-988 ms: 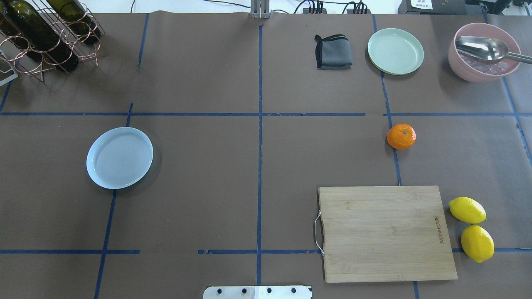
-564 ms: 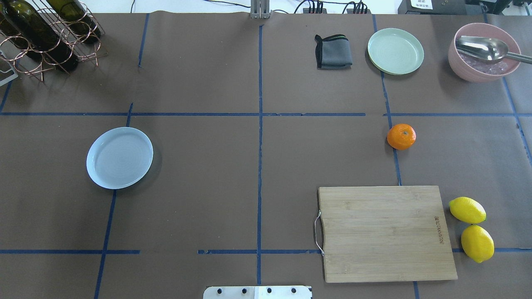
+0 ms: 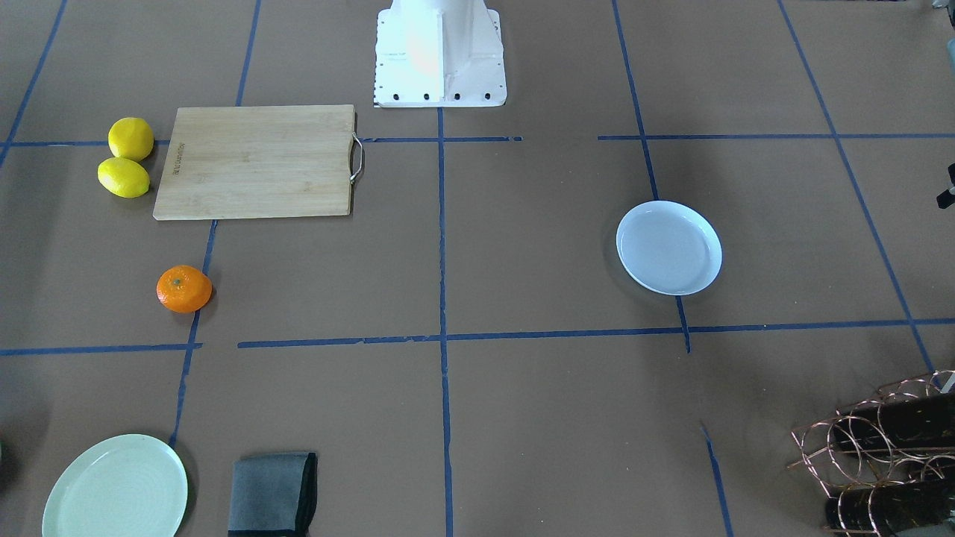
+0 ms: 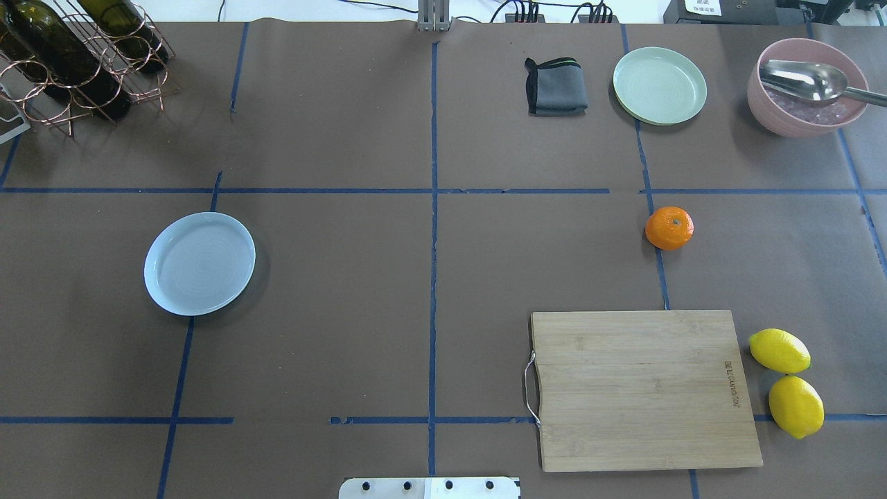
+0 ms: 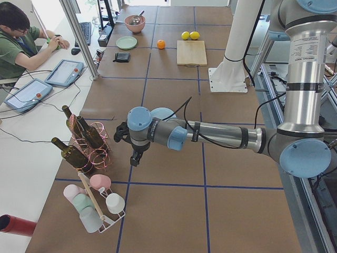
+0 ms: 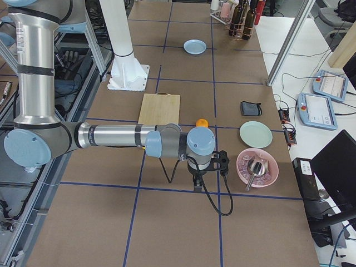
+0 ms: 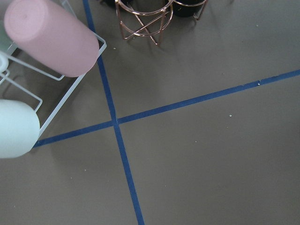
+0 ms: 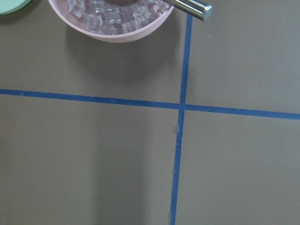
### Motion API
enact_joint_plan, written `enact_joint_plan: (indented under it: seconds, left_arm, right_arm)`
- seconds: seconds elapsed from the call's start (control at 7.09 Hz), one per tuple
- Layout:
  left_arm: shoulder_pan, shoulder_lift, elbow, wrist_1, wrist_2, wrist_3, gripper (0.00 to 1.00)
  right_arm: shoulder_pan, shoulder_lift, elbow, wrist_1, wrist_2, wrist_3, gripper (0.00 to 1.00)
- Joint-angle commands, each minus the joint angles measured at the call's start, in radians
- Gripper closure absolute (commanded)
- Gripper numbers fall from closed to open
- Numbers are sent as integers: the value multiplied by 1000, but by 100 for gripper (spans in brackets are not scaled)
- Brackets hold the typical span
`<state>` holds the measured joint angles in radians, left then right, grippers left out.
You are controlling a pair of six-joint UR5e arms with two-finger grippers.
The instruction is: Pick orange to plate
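Observation:
The orange (image 4: 669, 228) sits alone on the brown table, right of centre on a blue tape line; it also shows in the front view (image 3: 183, 289). The pale bluish plate (image 4: 199, 263) lies empty on the left half, far from the fruit (image 3: 668, 247). Neither arm reaches into the overhead view; my left arm just reaches into the front view at its right edge. My left gripper (image 5: 135, 155) hangs high beside the bottle rack at the table's left end. My right gripper (image 6: 196, 181) hangs near the pink bowl at the right end. Both are open.
A wooden cutting board (image 4: 641, 388) lies in front of the orange, with two lemons (image 4: 779, 351) to its right. At the back right are a grey cloth (image 4: 554, 86), a green plate (image 4: 660, 85) and a pink bowl of ice (image 4: 804, 86). A wine rack (image 4: 76, 55) stands back left.

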<state>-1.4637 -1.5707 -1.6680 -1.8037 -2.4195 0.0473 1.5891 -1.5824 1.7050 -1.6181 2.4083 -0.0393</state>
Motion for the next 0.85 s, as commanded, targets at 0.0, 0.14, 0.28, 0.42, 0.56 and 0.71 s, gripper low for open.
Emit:
enact_joint_plan:
  seconds: [0.0, 0.14, 0.28, 0.42, 0.56, 0.71]
  left_arm:
    - [82, -64, 54, -23, -1, -102, 0]
    - [110, -78, 38, -34, 6, -197, 0]
    - [127, -72, 34, -93, 14, -243, 0]
    - [147, -63, 33, -170, 58, -323, 0]
    - [178, -57, 33, -225, 68, -456, 0]
    - [256, -22, -14, -279, 165, -603, 0]
  right_arm:
    - [-14, 41, -7, 1, 38, 3, 0]
    - [-38, 41, -7, 3, 37, 2, 0]
    - [-41, 41, -8, 3, 37, 2, 0]
    - [-46, 41, -10, 3, 35, 4, 0]
    - [-46, 41, -15, 3, 35, 6, 0]
    - [-46, 41, -16, 1, 35, 6, 0]
